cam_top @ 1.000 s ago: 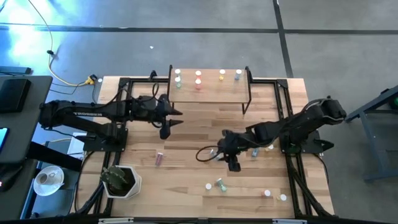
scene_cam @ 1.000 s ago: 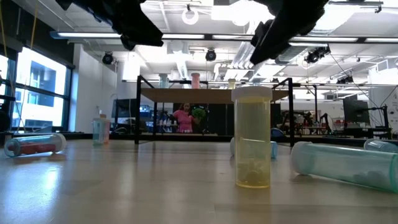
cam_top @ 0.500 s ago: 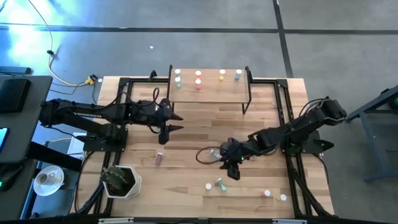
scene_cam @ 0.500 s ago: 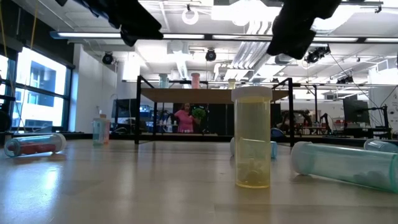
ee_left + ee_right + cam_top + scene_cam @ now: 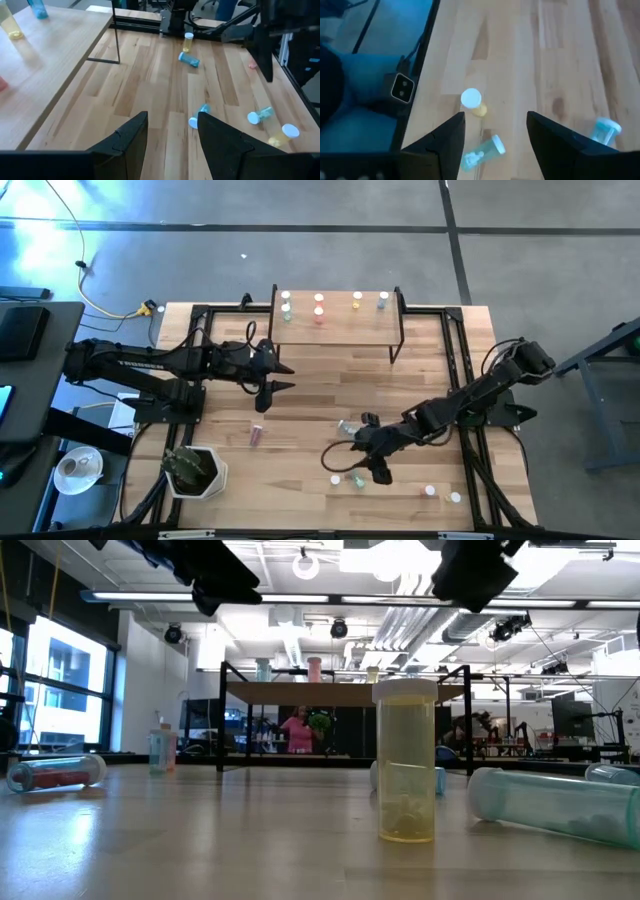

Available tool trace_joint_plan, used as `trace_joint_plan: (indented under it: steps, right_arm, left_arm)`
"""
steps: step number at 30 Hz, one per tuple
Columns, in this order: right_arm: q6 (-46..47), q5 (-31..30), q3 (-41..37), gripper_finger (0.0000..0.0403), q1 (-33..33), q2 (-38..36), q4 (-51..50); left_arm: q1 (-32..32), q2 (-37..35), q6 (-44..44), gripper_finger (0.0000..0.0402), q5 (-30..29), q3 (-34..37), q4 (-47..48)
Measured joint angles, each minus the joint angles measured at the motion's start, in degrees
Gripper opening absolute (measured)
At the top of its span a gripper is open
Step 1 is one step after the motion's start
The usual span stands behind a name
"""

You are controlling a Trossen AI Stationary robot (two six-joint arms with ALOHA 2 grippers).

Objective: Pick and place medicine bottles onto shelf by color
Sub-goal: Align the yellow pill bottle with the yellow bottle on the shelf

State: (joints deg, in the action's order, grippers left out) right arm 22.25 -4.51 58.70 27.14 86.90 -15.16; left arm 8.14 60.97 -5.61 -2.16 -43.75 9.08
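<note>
The right gripper (image 5: 372, 465) is hovering part open near the table's (image 5: 300, 395) front edge — over a yellow bottle (image 5: 472, 101) and teal bottle (image 5: 482, 151). The left gripper (image 5: 278, 375) is waiting, fingers apart, beside the shelf (image 5: 340, 330).

White-capped medicine bottles (image 5: 354, 477) lie scattered on the tabletop, while others stand upright on the shelf (image 5: 340, 327).

1. We see a white pot holding a dark green plant (image 5: 193, 470) at the bench's front left corner.
2. A yellow cable (image 5: 110, 305) runs over the grey floor beyond the back left corner.
3. A dark side table (image 5: 30, 395) stands off the left edge, with a white cup (image 5: 77, 469) beside it.
4. A person in pink (image 5: 297, 730) shows in the room beyond the far edge.
</note>
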Motion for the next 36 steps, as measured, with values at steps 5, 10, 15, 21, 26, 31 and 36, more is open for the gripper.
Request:
trace_joint_plan:
  steps: [5, 10, 15, 21, 26, 31, 36]
  right_arm:
    - [-5.52, -0.04, 0.00, 0.0204, 0.74, 4.02, 5.46]
    - [-9.80, 1.40, 0.00, 0.0204, 1.07, 7.33, 11.25]
    - [-10.90, 1.61, 0.00, 0.0204, 1.05, 9.68, 15.58]
    - [-11.24, 1.68, 0.00, 0.0204, 1.05, 12.63, 18.55]
    - [-12.23, 2.95, 0.00, 0.0204, 1.04, 14.65, 21.09]
    - [-12.25, 3.95, 0.00, 0.0204, 1.05, 17.00, 23.52]
    - [-12.23, 4.00, 0.00, 0.0204, 1.05, 18.65, 23.61]
  left_arm:
    - [0.00, 0.02, -1.38, 0.0163, -0.01, 0.00, 0.09]
    - [0.00, 0.02, -1.74, 0.0163, 0.01, 0.00, 0.11]
    - [0.09, 0.02, -1.73, 0.0163, 0.01, 0.02, 0.10]
    - [0.09, 0.02, -1.79, 0.0163, 0.01, 0.02, 0.11]
    - [0.09, 0.02, -1.94, 0.0163, 0.01, 0.02, 0.08]
    - [0.07, 0.02, -1.92, 0.0163, 0.01, 0.02, 0.09]
    - [0.04, 0.02, -1.93, 0.0163, 0.01, 0.02, 0.07]
